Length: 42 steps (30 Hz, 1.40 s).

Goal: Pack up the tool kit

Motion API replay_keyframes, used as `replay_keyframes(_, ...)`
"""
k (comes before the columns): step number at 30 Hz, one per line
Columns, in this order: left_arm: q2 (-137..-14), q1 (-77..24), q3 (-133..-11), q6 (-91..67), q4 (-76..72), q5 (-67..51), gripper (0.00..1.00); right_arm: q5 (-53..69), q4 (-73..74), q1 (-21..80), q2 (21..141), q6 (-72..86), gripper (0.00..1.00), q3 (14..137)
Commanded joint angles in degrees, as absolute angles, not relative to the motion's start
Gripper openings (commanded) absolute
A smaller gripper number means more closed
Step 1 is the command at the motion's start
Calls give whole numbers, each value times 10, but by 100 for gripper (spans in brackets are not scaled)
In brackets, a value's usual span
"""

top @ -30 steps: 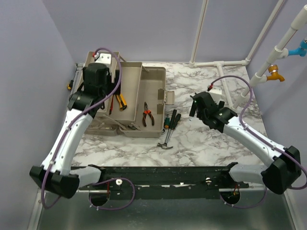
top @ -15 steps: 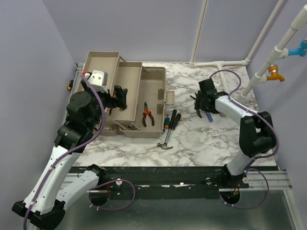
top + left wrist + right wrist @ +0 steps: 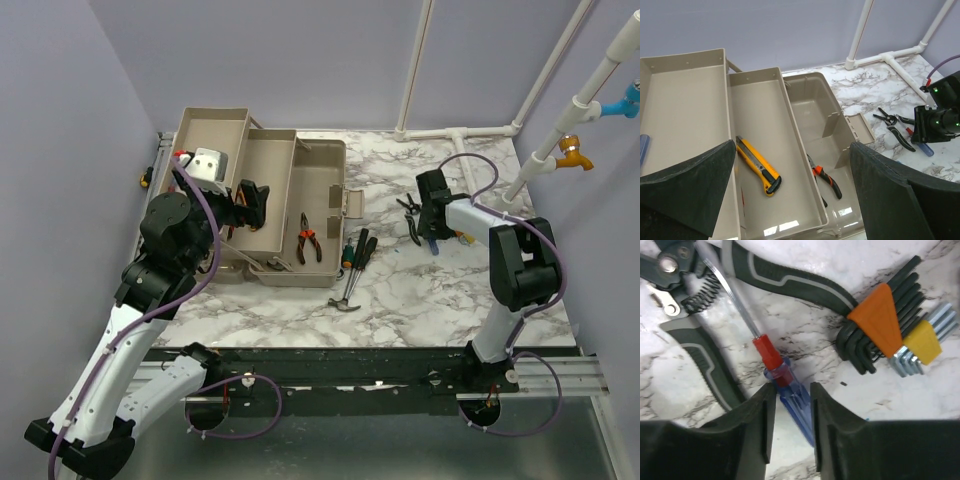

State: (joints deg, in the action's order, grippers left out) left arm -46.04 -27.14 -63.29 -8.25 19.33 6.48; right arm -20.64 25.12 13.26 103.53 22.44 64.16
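– Where is the screwdriver [image 3: 788, 390]?
– On the table [image 3: 940, 400], right under the right gripper [image 3: 788, 427]. Its handle runs straight between the two fingers [image 3: 752, 435]. I can't tell if they squeeze it yet.
– And the left gripper [image 3: 250, 200]?
– Wide open, holding nothing, over the toolbox [image 3: 320, 165], far off.
– Any words to read?
– None.

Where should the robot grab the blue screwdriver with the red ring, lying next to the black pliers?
Grab the blue screwdriver by its fat blue handle, coming straight down from above, one finger on each long side. It lies flat on the marble table, so only those sides are free. Its thin shaft runs between the handles of the pliers, so pinching there might bump them.
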Motion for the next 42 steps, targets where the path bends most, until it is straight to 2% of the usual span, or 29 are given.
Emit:
replay_keyframes(1,-461,-274,-634,-82,183,41,99,-180,232,128,1052,228,28,623)
replay_keyframes(4,-465,-274,-634,-81,182,25,99,-152,231,128,1037,227,7,622)
replay_keyframes(6,-469,-274,-632,-78,179,1,98,-141,235,128,1018,226,1,623)
replay_keyframes(13,-501,-274,-639,-131,170,-149,99,-44,240,128,891,235,1,627)
replay_keyframes(18,-529,-279,-629,-244,137,-255,98,108,190,128,795,277,1,620)
replay_keyframes(22,-556,-316,-603,-294,94,-265,95,255,77,128,733,373,1,588)
replay_keyframes(27,-595,-351,-601,-334,54,-280,88,398,-185,128,689,546,1,507)
replay_keyframes(31,-625,-370,-610,-352,23,-289,84,428,-301,131,674,624,1,467)
replay_keyframes(34,-650,-379,-626,-358,15,-290,83,439,-316,137,668,638,1,466)
replay_keyframes(42,-729,-392,-670,-393,-25,-317,72,448,-332,148,650,652,1,465)
